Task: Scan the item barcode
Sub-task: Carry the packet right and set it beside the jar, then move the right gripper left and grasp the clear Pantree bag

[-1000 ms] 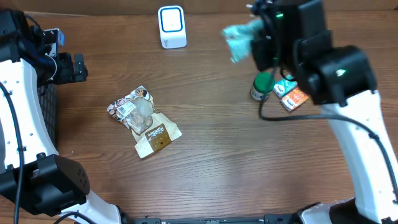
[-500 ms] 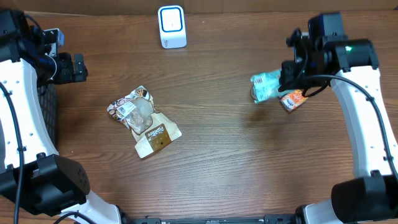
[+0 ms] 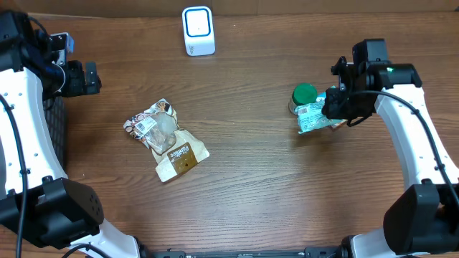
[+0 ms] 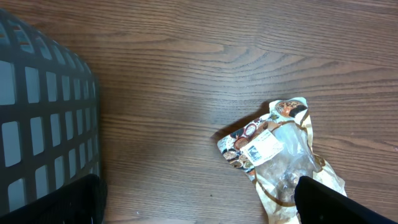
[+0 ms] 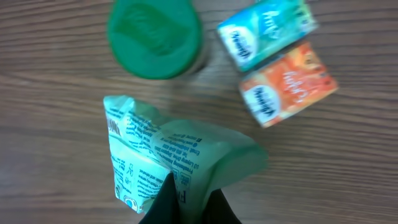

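- While my right gripper [image 5: 188, 198] is pinched shut on a pale green printed plastic pouch [image 5: 163, 152], the packet sits low at the right side of the brown wooden table [image 3: 272, 201]. It is just beside a green-lidded jar [image 3: 304, 93], a small teal carton [image 5: 267, 30] and a small orange carton [image 5: 289, 84]. I cannot tell whether it touches the wood.
- The jaws bite a crumpled fold at the pouch's edge, and the rest of the film buckles away from them.
- I judge the pouch light, soft and floppy, with a slick skin. It will likely swing and crease, so a barcode panel could fold out of sight.
- A flat sealed edge looks the better hold, as it would leave the printed face taut.
- The white box-shaped scanner [image 3: 198, 30] stands at the table's far edge, well apart from the pouch.
- My left gripper [image 3: 90, 77] hangs spread wide and empty near a dark grey mesh basket [image 4: 37, 112].
- A brown-and-white snack bag [image 3: 166, 140] lies flat on the table between the two arms.
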`<move>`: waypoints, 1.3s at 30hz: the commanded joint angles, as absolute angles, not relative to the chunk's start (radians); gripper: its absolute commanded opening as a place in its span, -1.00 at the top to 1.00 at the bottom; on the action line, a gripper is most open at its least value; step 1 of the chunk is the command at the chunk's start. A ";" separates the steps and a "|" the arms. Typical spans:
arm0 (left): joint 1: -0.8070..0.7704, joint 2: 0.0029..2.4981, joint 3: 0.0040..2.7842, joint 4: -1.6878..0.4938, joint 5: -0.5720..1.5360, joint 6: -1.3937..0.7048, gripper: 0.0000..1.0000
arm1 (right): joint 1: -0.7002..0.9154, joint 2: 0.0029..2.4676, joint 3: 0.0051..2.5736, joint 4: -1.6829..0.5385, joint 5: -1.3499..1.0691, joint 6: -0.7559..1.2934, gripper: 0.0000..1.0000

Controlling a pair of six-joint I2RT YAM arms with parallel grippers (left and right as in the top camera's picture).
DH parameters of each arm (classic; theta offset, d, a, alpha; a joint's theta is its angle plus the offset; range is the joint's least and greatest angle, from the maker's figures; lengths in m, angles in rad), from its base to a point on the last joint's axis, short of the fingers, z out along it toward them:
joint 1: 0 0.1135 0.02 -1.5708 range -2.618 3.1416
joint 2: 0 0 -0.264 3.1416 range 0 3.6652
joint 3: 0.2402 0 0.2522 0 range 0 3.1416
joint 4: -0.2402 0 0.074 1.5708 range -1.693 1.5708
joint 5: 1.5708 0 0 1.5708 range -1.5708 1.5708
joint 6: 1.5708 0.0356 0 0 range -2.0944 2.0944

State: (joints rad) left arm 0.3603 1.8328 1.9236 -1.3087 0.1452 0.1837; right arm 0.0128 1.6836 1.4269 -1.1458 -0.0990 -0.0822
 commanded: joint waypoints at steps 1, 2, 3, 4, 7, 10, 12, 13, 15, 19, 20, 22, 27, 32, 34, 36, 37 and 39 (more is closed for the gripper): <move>0.360 1.831 1.925 -1.308 0.146 0.196 -0.99 | 0.004 1.716 1.413 -1.116 -0.044 -0.085 0.90; 0.360 1.831 1.925 -1.308 0.146 0.196 -0.99 | 0.004 1.727 1.413 -1.102 -0.042 -0.086 0.90; 0.360 1.831 1.925 -1.308 0.146 0.196 -0.99 | 0.004 1.731 1.413 -1.092 -0.042 -0.085 0.89; 0.360 1.831 1.925 -1.308 0.146 0.196 -0.99 | 0.004 1.739 1.413 -1.075 -0.042 -0.085 0.85; 0.360 1.831 1.925 -1.308 0.146 0.196 -0.99 | 0.004 1.750 1.413 -1.038 -0.042 -0.085 0.71; 0.360 1.831 1.925 -1.308 0.146 0.196 -0.99 | 0.004 1.763 1.413 -1.015 -0.029 -0.085 0.57; 0.360 1.831 1.925 -1.308 0.146 0.196 -0.99 | 0.004 1.768 1.413 -1.012 -0.008 -0.085 0.33; 0.360 1.831 1.925 -1.308 0.146 0.196 -0.99 | 0.004 1.769 1.413 -1.011 0.005 -0.084 -0.01; 0.360 1.831 1.925 -1.308 0.146 0.196 -0.99 | 0.004 1.770 1.413 -1.003 0.015 -0.081 -0.58; 0.360 1.831 1.925 -1.308 0.146 0.196 -0.99 | 0.004 1.769 1.424 -0.997 0.013 -0.073 -0.79; 0.360 1.831 1.925 -1.308 0.146 0.196 -0.99 | 0.004 1.769 1.436 -1.007 -0.007 -0.074 -0.85; 0.360 1.831 1.925 -1.308 0.146 0.196 -0.99 | 0.007 1.768 1.467 -1.034 -0.074 -0.074 -0.98; 0.360 1.831 1.925 -1.308 0.146 0.196 -0.99 | 0.034 1.766 1.590 -1.119 -0.432 -0.074 -1.00; 0.360 1.831 1.925 -1.308 0.146 0.196 -0.99 | 0.123 1.767 1.615 -1.085 -0.661 -0.074 -1.00; 0.360 1.831 1.925 -1.308 0.146 0.196 -0.99 | 0.178 1.774 1.614 -1.056 -0.661 -0.074 -1.00; 0.360 1.831 1.925 -1.308 0.146 0.196 -0.99 | 0.248 1.782 1.602 -1.004 -0.662 -0.073 -1.00; 0.360 1.831 1.925 -1.307 0.146 0.196 -0.99 | 0.282 1.786 1.596 -0.978 -0.669 -0.073 -1.00; 0.360 1.831 1.925 -1.308 0.146 0.196 -0.99 | 0.343 1.798 1.584 -0.923 -0.675 -0.064 -1.00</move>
